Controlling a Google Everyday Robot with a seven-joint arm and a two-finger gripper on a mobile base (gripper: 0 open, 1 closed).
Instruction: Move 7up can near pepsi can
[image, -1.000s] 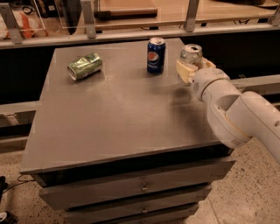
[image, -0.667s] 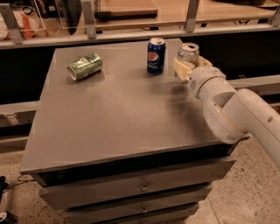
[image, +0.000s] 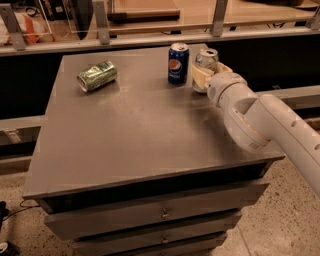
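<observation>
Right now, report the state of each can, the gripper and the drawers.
Silver-white 7up can with green lettering: upright, gripped.
Dark blue pepsi can: upright, untouched.
Dented all-green can: lying on its side.
Two-finger gripper: shut on the 7up can.
Grey drawers: closed.

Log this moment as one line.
gripper: far right of table, shut on 7up can | 7up can: upright, just right of pepsi can, not touching | crushed green can: lying on side, far left

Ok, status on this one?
Hand gripping silver-white green-lettered soda can. Dark blue Pepsi can close beside it, not touching. Nothing between them.
</observation>
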